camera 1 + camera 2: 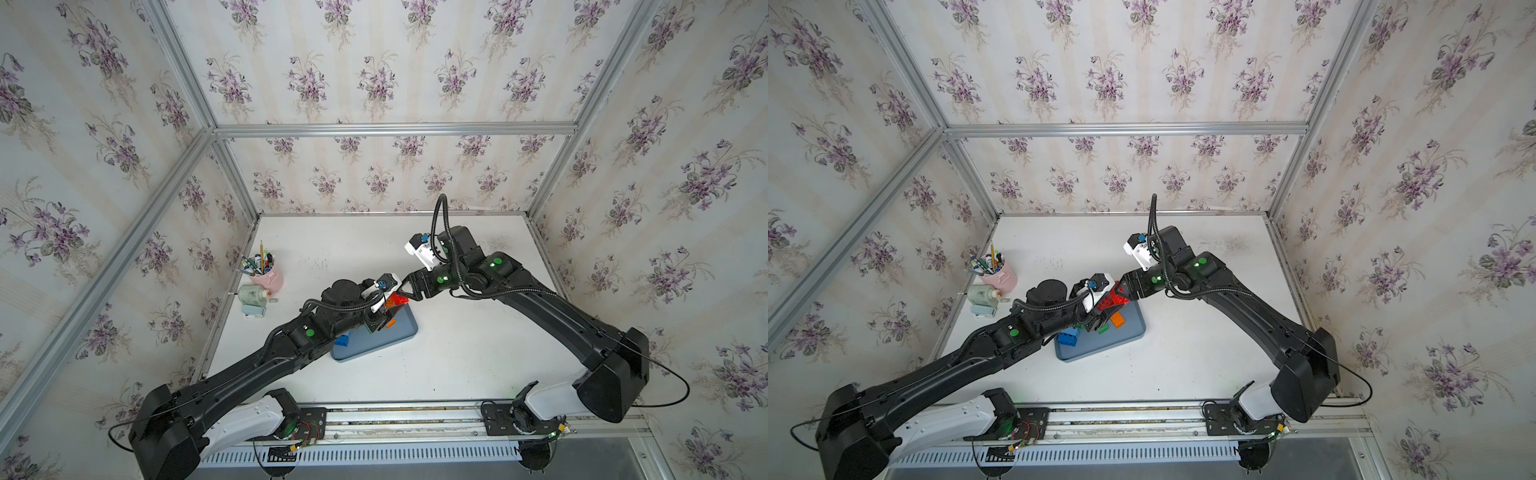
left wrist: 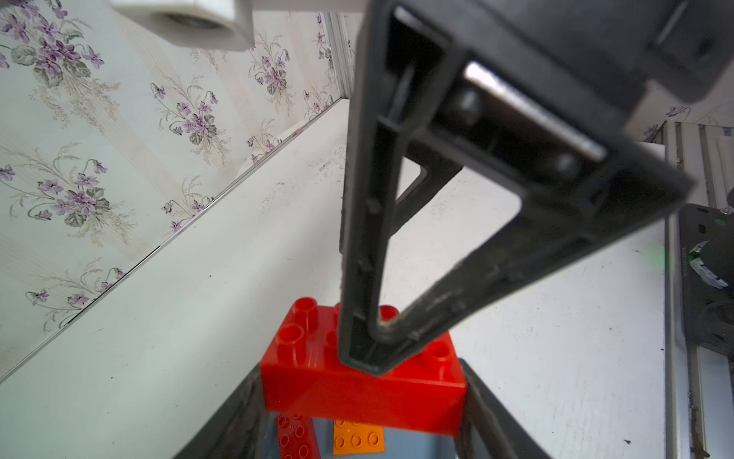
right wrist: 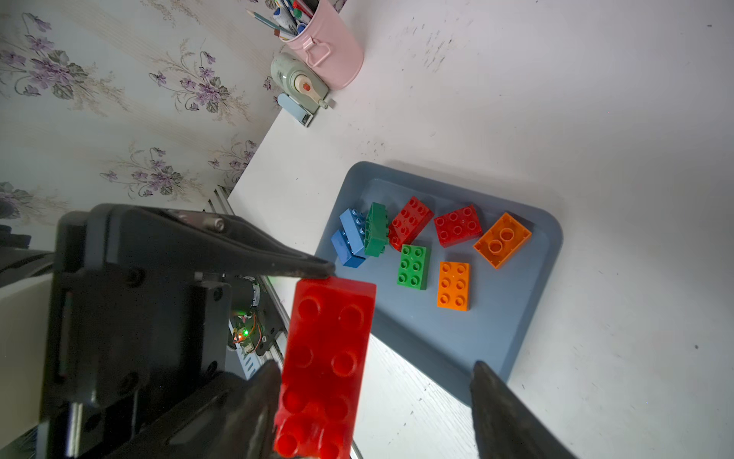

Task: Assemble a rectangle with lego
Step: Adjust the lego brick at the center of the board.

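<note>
Nearest you, the grey-blue tray (image 3: 437,341) lies on the white table (image 1: 478,353). In it you have a blue pair (image 3: 349,240) touching a sideways green brick (image 3: 376,228), two red bricks (image 3: 456,224), a flat green brick (image 3: 413,266) and two orange bricks (image 3: 452,284). Just beyond, above the tray's far edge, your left gripper (image 2: 359,401) is clamped on the long red brick (image 3: 329,357), a finger at each end. Your right gripper (image 3: 375,369) is at the same brick with its jaws apart, wider than the brick: one finger touches it, the other stands clear. Far off to your left on the table, a pencil sharpener (image 1: 253,296) sits beside a pink cup (image 1: 272,280) of pens.
</note>
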Controlling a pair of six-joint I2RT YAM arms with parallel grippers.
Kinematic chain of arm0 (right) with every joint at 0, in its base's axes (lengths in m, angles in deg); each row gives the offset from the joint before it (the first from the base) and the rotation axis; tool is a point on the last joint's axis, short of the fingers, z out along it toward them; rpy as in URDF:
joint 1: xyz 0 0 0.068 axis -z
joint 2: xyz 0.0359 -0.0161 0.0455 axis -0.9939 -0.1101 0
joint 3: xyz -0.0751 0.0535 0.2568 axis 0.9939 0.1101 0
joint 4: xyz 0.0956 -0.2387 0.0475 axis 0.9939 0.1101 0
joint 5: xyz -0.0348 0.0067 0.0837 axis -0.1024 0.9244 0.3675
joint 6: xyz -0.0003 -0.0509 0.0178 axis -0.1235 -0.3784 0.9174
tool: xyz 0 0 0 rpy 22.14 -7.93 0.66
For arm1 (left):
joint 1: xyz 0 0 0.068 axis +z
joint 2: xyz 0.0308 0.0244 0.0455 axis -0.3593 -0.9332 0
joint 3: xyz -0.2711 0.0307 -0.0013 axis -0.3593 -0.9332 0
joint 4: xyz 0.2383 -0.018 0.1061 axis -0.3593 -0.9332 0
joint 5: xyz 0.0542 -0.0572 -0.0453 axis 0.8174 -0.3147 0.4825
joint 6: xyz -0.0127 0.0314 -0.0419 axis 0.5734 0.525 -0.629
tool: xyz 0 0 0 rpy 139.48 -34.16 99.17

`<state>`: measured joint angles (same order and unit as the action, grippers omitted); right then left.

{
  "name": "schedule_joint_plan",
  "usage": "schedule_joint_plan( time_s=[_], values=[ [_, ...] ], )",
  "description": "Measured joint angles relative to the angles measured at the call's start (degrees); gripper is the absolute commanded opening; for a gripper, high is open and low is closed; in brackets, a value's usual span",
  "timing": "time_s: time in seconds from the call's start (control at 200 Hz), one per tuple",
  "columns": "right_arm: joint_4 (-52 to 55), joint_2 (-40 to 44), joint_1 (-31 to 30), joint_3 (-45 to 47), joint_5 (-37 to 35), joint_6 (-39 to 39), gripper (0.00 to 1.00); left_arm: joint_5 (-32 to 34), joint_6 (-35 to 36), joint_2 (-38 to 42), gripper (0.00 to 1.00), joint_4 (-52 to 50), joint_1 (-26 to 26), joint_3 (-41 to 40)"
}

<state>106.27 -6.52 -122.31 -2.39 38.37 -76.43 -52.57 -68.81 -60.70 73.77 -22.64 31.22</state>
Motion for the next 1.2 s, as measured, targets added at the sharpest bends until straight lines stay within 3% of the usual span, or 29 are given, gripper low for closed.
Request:
schedule_joint_plan(
  time_s=[0.649,0.879,1.064,1.139,1.204],
  values=[
    [-0.52,-0.96,-2.29,0.55,0.85,-0.5,0.67,1.03,-0.15,-1.27,0.64,0.48,0.02,0.31],
    [-2.14,-1.9,-2.6,0.5,1.14,-0.09,0.52,1.01,-0.28,-1.84,0.64,0.48,0.02,0.48],
    [-2.56,-1.95,-2.67,0.5,0.59,1.01,0.31,1.27,-0.44,-2.14,0.66,0.57,0.02,0.63],
    [-2.78,-2.01,-2.6,0.5,-0.13,2.29,0.29,2.14,-0.42,-2.38,0.69,0.83,0.0,0.63],
    [-2.93,-2.03,-2.6,0.5,-0.5,2.4,0.29,2.23,-0.46,-2.56,0.77,0.87,0.0,0.7]
  ],
)
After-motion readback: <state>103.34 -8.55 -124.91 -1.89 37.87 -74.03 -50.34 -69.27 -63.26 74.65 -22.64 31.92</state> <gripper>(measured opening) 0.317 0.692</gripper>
